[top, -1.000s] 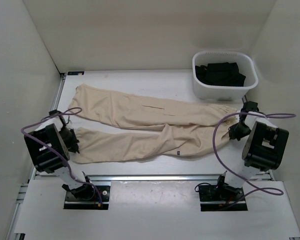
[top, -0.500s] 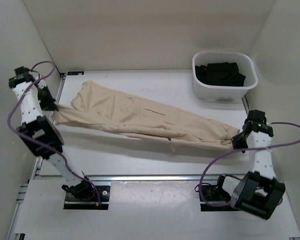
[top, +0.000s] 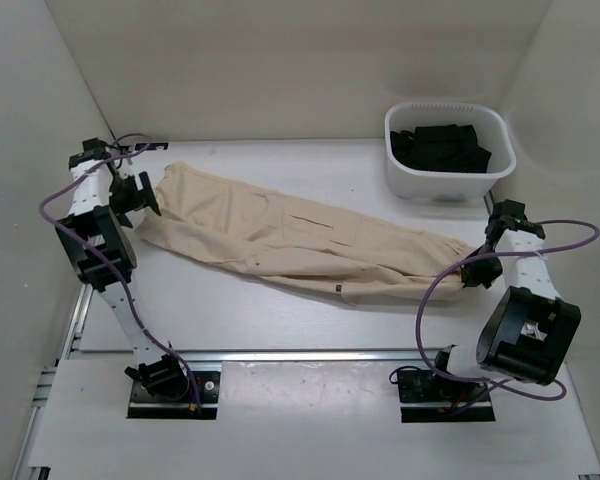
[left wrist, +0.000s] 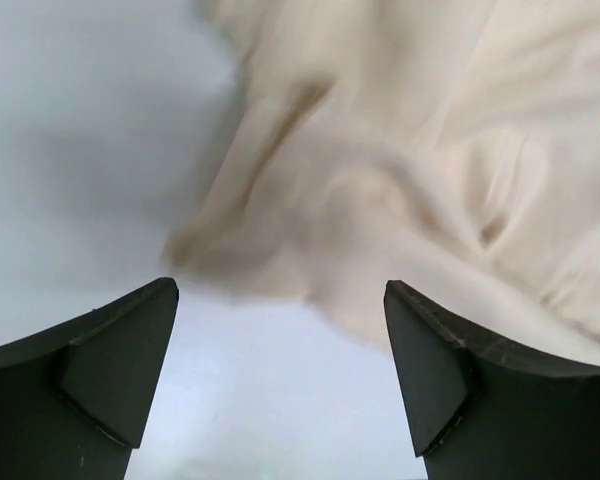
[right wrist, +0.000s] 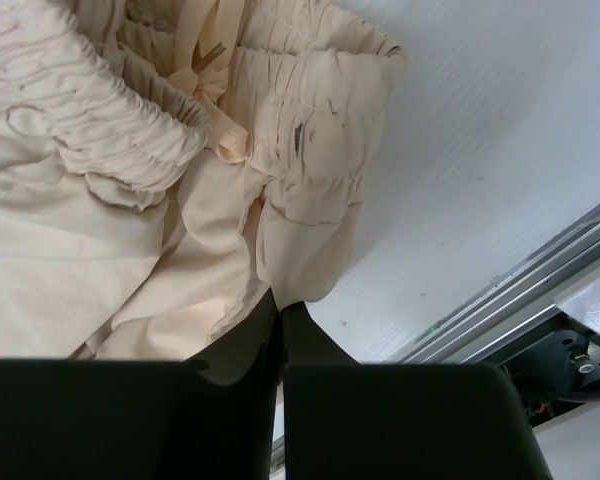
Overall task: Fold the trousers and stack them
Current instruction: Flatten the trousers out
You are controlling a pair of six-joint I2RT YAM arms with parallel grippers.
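Note:
The beige trousers (top: 290, 235) lie across the table in a long diagonal band, one leg laid over the other, leg ends at the far left and waistband at the right. My left gripper (top: 140, 195) is at the leg ends. In the left wrist view it (left wrist: 280, 290) stands open, with the blurred cloth (left wrist: 380, 150) just beyond the fingertips and nothing between them. My right gripper (top: 472, 274) is at the waistband. The right wrist view shows it (right wrist: 280, 297) shut, pinching the edge of the gathered waistband (right wrist: 310, 170).
A white basket (top: 448, 180) holding dark clothes (top: 440, 145) stands at the back right, just beyond the waistband. White walls close in the table on the left, back and right. A metal rail (top: 300, 353) runs along the near edge.
Both arms carried the near leg up and over onto the far leg. My left gripper then opened and let go of the leg ends. The right gripper stayed shut.

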